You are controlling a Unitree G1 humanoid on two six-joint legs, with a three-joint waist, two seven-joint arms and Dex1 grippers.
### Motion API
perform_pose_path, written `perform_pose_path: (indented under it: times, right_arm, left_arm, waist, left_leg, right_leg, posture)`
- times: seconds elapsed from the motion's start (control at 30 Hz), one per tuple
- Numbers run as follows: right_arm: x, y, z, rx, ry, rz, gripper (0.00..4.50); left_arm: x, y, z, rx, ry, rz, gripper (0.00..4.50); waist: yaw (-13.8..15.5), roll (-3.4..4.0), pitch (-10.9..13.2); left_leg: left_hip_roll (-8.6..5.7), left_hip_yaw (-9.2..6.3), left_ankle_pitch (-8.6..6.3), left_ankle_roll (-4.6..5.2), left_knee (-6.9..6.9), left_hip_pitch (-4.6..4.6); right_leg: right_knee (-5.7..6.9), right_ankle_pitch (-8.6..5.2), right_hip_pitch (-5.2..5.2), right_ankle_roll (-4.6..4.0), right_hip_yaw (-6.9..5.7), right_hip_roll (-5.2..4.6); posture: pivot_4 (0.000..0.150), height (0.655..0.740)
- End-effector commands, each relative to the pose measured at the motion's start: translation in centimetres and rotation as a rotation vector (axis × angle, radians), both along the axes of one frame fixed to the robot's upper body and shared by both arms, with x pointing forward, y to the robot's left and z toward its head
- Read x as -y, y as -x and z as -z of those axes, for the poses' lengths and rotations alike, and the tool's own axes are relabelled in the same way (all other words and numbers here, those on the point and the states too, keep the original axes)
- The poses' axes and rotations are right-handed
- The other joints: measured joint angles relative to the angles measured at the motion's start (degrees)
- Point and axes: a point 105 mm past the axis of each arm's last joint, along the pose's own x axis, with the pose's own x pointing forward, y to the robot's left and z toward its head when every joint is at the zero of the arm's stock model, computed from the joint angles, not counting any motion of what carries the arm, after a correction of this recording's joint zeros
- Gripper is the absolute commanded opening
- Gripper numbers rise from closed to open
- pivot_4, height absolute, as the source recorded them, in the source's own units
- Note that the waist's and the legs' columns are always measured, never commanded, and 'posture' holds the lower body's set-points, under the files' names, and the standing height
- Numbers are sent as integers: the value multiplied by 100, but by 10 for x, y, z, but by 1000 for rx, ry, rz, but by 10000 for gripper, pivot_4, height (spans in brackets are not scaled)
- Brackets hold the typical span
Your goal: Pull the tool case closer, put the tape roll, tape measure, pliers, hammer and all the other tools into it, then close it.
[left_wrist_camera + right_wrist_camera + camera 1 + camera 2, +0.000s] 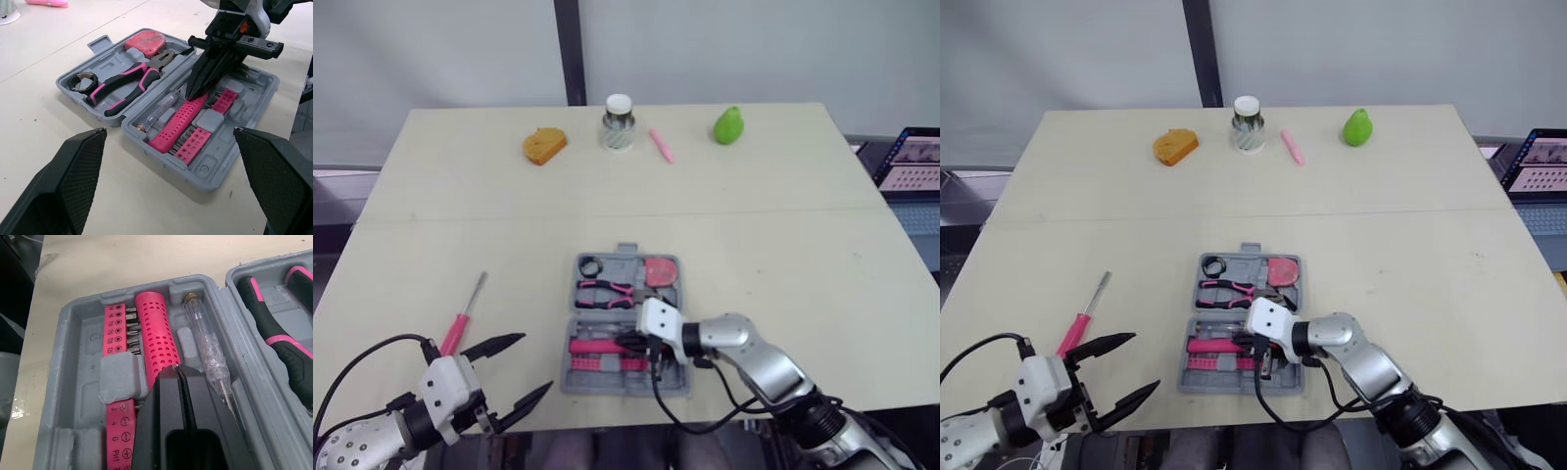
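The open tool case point(215, 169) lies near the front of the tabletop point(783, 225). It holds a tape roll point(590, 265), pliers point(607, 291), a tape measure point(658, 270), a clear tester point(208, 352), a pink handle point(156, 338) and a bit strip point(117, 333) marked "3 4 6 PH". The right hand point(176, 368), fingers together, touches the handle. The left hand point(537, 361), fingers apart, hangs beside a screwdriver point(463, 318) left of the case.
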Motion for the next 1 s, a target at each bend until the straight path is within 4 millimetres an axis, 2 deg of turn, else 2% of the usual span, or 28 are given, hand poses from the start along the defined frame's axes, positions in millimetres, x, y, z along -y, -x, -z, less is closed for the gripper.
perform_pose_path:
  times: [0.03,0.53,0.9,1.0]
  right_arm:
    - [6,5,15,-26,68,-7,486]
    - [19,10,49,46,241,-66,486]
    - [24,16,67,200,364,-206,486]
    - [23,17,69,233,377,-239,486]
  left_arm:
    - [3,1,-3,22,-2,16,45000]
    - [2,-6,-6,43,-19,21,45000]
    - [2,-7,-8,50,-27,22,45000]
    - [2,-8,-9,52,-28,21,45000]
  waist:
    - [1,-4,-3]
    - [1,-28,-69]
    - [0,-28,-120]
    - [0,-22,-124]
  left_leg:
    - [0,0,0,0,0,1]
    - [1,-1,0,-1,-3,14]
    - [0,0,0,-1,-6,26]
    - [0,1,0,-2,-23,77]
  right_leg:
    - [0,0,0,0,0,0]
    - [-2,0,12,0,0,0]
    - [-7,-1,24,-1,0,0]
    - [-26,-1,78,-2,-2,1]
  posture:
    - [1500,7400]
    - [1500,7400]
    - [1500,7400]
    - [1500,7400]
